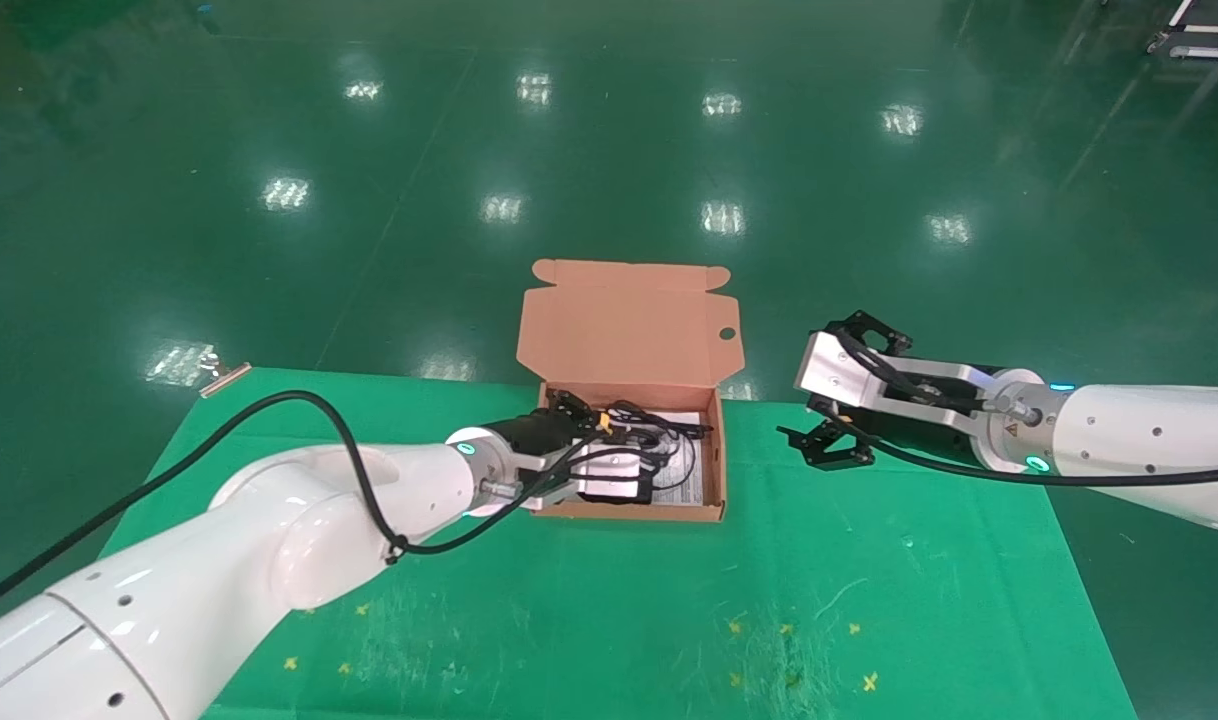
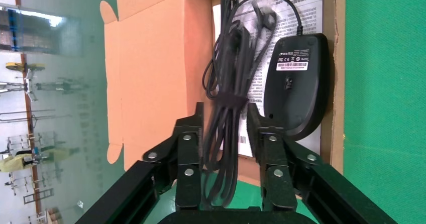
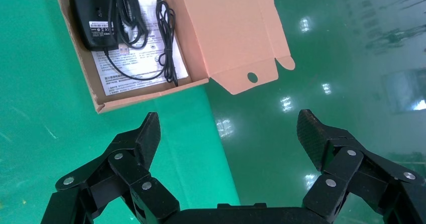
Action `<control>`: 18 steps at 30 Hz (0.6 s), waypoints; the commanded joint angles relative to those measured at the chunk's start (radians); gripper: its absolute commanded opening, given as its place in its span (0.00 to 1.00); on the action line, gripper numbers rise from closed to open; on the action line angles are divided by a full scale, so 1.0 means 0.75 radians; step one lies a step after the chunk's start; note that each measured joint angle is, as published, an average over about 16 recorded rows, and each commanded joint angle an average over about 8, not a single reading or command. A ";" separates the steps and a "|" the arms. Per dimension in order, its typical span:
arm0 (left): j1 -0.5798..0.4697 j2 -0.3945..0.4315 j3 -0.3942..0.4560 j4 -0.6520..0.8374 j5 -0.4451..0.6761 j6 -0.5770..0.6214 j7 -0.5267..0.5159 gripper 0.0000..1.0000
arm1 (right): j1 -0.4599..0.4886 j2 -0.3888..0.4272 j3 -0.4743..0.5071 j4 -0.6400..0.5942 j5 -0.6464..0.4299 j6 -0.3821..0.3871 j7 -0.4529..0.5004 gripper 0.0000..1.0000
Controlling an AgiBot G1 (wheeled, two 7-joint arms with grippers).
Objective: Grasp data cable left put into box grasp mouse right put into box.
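The orange-brown box (image 1: 629, 512) stands open at the far middle of the green table, its lid (image 1: 624, 330) raised at the back. The black mouse (image 2: 296, 83) lies upside down in it on a white printed sheet (image 3: 130, 68), its thin cord (image 3: 168, 43) coiled beside it. My left gripper (image 2: 225, 108) reaches over the box's left end (image 1: 581, 408), opening to let go of the data cable (image 2: 228, 73). This black bundle runs from between the fingers into the box. My right gripper (image 3: 228, 117) (image 1: 829, 445) hovers open and empty to the right of the box.
The green cloth (image 1: 769, 600) covers the table, with small yellow marks near its front. A small metal clip (image 1: 224, 378) lies at the far left corner. Beyond the far edge is the glossy green floor (image 1: 609, 150).
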 commanded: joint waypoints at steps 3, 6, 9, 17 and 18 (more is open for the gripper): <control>0.003 -0.013 -0.006 -0.017 -0.002 0.001 -0.001 1.00 | 0.003 -0.002 0.003 -0.004 0.003 0.000 -0.004 1.00; -0.021 -0.033 -0.017 -0.026 -0.010 -0.013 -0.016 1.00 | 0.020 0.006 0.012 0.004 0.002 0.008 -0.009 1.00; -0.074 -0.052 -0.043 -0.010 -0.008 -0.041 -0.041 1.00 | 0.050 0.021 0.026 0.017 -0.003 0.015 -0.017 1.00; -0.216 -0.078 -0.102 0.105 0.057 -0.119 -0.090 1.00 | 0.150 0.043 0.035 0.033 -0.062 -0.031 -0.032 1.00; -0.226 -0.079 -0.105 0.118 0.064 -0.122 -0.093 1.00 | 0.157 0.043 0.036 0.033 -0.067 -0.039 -0.030 1.00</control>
